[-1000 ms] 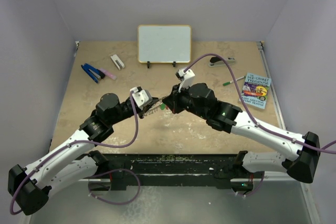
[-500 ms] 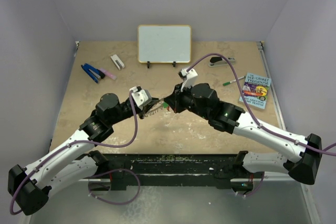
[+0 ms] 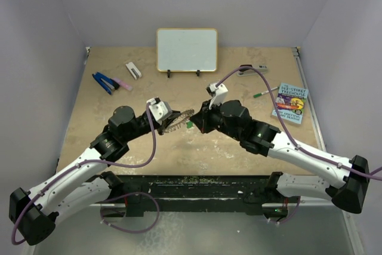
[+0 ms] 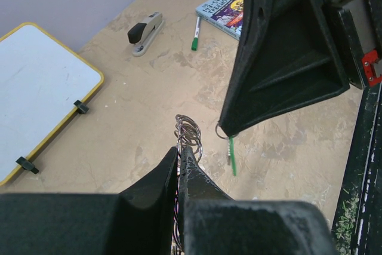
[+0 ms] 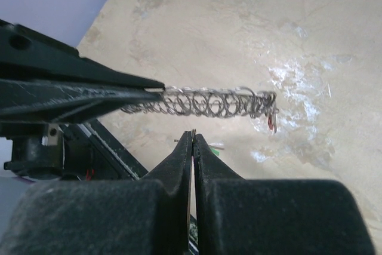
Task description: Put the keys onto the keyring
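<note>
Nearest the arm bases, above the middle of the table [image 3: 197,153], the left gripper [image 3: 171,117] is closed tight on the keyring [image 3: 181,119]. The ring is gripped at one side of its rim and held out edge-on, clear of the surface. Facing it tip to tip, the right gripper [image 3: 194,120] is likewise pressed fully shut. The green key [image 4: 231,154] is pinched by its small loop, so that it hangs down from the fingertips just beside the keyring but apart from it. A small red piece, taken to be the red key [image 5: 271,122], is seen at the ring's free end. Farther back on the right, a book [image 3: 291,103], a pen [image 3: 261,94] and a stapler [image 4: 145,28] are laid flat. On the left a blue tool [image 3: 105,82] is seen, and at the far edge a whiteboard [image 3: 187,49] is propped upright.
</note>
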Controlling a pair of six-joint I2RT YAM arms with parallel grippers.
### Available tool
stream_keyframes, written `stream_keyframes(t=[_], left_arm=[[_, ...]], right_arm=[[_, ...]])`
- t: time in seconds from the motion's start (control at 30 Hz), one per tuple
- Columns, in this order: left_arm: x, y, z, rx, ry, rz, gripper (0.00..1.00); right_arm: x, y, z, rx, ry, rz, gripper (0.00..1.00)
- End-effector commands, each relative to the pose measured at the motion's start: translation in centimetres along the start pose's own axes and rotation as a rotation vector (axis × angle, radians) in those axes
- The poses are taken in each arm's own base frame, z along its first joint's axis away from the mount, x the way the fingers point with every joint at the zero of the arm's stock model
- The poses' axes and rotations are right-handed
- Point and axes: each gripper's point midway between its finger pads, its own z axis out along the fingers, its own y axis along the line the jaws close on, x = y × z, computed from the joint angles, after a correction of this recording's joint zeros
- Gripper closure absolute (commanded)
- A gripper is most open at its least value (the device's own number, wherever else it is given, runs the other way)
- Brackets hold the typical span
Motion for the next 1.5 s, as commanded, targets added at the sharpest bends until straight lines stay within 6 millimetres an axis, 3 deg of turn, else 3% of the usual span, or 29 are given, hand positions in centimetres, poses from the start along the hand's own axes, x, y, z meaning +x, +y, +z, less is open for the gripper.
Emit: stream_keyframes(t=[0.0, 0.17, 0.8, 1.47], left_arm=[[-5.5, 1.1, -0.4, -0.037, -0.158, 0.037, 0.96], [-5.7, 0.9, -0.5, -0.024, -0.167, 0.034, 0.96], [-5.2, 0.3, -0.3, 0.008, -0.169, 0.046, 0.96], [-5.7, 0.2, -0.7, 0.012, -0.183, 0.047, 0.96]], right_arm=[[-0.8, 0.7, -0.9, -0.041, -0.053, 0.041, 1.0], [-0.6, 1.0, -1.1, -0.069, -0.063, 0.062, 1.0], [-3.6, 3.0, -1.0, -0.139, -0.159, 0.134, 1.0], [-4.2, 2.2, -0.7, -0.078, -0.181, 0.165, 1.0]])
